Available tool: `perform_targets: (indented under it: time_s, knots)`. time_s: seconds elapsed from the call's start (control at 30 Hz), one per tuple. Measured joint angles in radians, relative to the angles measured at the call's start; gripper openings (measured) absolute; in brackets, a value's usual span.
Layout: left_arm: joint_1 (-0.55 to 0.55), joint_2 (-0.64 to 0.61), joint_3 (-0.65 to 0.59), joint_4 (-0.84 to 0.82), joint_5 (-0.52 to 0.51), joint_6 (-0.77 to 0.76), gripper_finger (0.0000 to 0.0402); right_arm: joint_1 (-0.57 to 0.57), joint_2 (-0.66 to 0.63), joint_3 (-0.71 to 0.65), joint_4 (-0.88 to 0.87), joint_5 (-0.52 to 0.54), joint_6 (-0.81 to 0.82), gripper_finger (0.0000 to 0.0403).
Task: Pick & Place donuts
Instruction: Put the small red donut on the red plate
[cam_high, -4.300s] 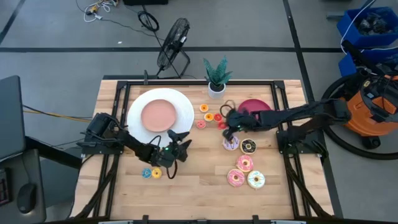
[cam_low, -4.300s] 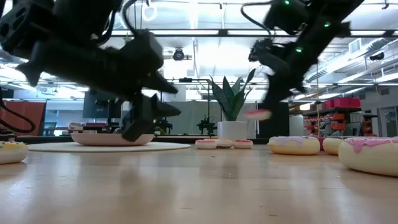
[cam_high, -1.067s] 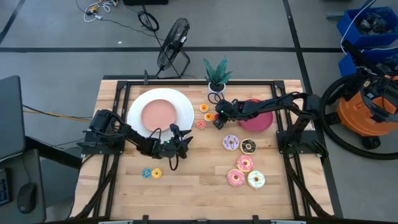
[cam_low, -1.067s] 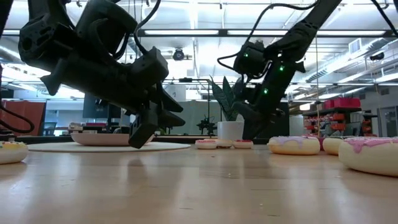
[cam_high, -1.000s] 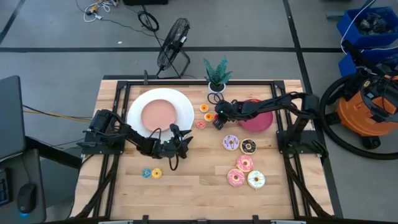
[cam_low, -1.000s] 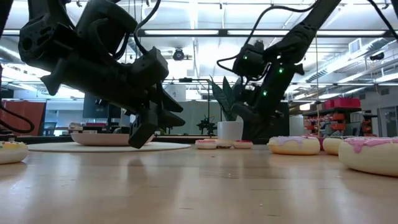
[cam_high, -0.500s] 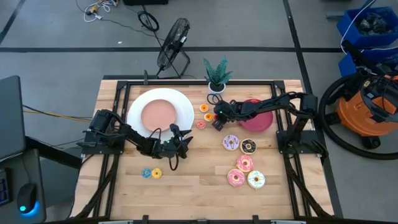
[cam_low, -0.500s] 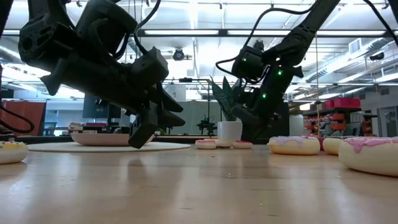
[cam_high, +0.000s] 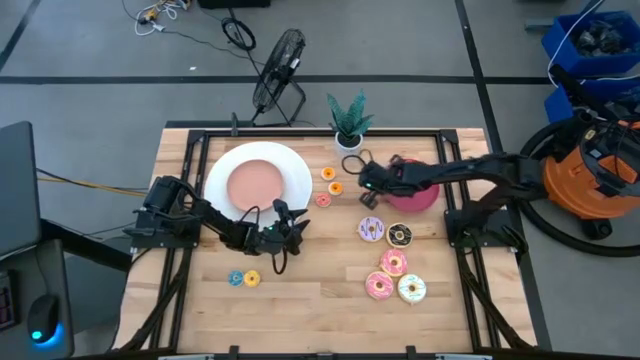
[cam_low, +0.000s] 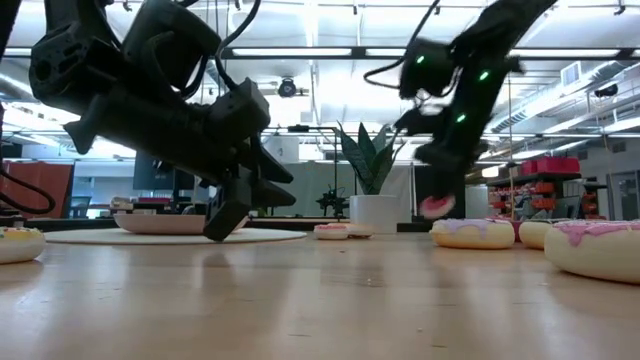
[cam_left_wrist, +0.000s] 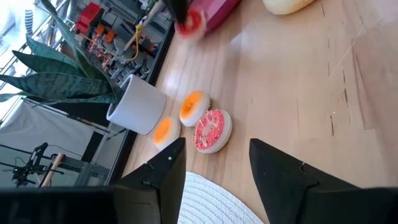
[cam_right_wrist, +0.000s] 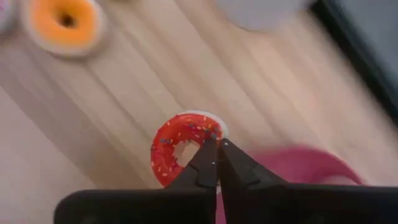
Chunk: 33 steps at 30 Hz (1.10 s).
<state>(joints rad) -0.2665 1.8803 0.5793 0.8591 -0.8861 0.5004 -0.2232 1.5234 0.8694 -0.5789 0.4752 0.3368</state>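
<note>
Right gripper (cam_right_wrist: 217, 163): jaws closed to a thin pinch on the rim of a small red donut (cam_right_wrist: 181, 146), ring hanging off the tips; lifted clear of the table (cam_high: 320, 270), seen in the low view as a reddish blob under the gripper (cam_low: 438, 205); positioned just beside the near edge of the magenta dish (cam_high: 412, 195), dish rim also visible under the jaws in the wrist view.

Step in hand, as judged: carry of the red donut to a drop point, probably the dish; exact target not confirmed.

For a clean finish: keep pinch firm, since grip only on one edge of the ring and swing likely; travel slow and level; centre over the dish before release; lower close to the surface before parting the jaws, to avoid a bounce or roll-out.

Nearby: orange donut (cam_high: 328, 174), another small ring (cam_high: 323, 199), potted plant (cam_high: 348, 122); larger frosted donuts (cam_high: 372, 229) grouped nearer the front, well apart from the carry path.

Left gripper (cam_high: 275, 253): jaws parted, nothing between them; waiting low beside the big white plate (cam_high: 222, 170); tiny blue and yellow rings (cam_high: 244, 278) near it, untouched.
</note>
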Motion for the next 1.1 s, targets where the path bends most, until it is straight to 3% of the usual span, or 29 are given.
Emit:
perform_targets:
  time_s: [0.13, 0.23, 0.57, 0.77, 1.1]
  knots:
    - [0.000, 0.000, 0.000, -0.026, 0.000, -0.019, 0.0181, 0.006, -0.107, -0.039, -0.252, 0.082, 0.069, 0.0003]
    - [0.000, 0.000, 0.000, -0.026, 0.000, -0.022, 0.0181, -0.007, -0.179, -0.107, -0.343, 0.142, 0.155, 0.0002]
    - [0.000, 0.000, 0.000, -0.025, 0.000, -0.026, 0.0181, -0.127, -0.250, -0.330, -0.127, 0.136, 0.174, 0.0002]
    - [0.000, 0.000, 0.000, -0.025, 0.000, -0.026, 0.0181, -0.185, -0.250, -0.344, -0.094, 0.216, 0.153, 0.0002]
    - [0.001, 0.000, 0.000, -0.025, 0.000, -0.026, 0.0181, -0.234, -0.250, -0.344, -0.054, 0.216, 0.126, 0.0002]
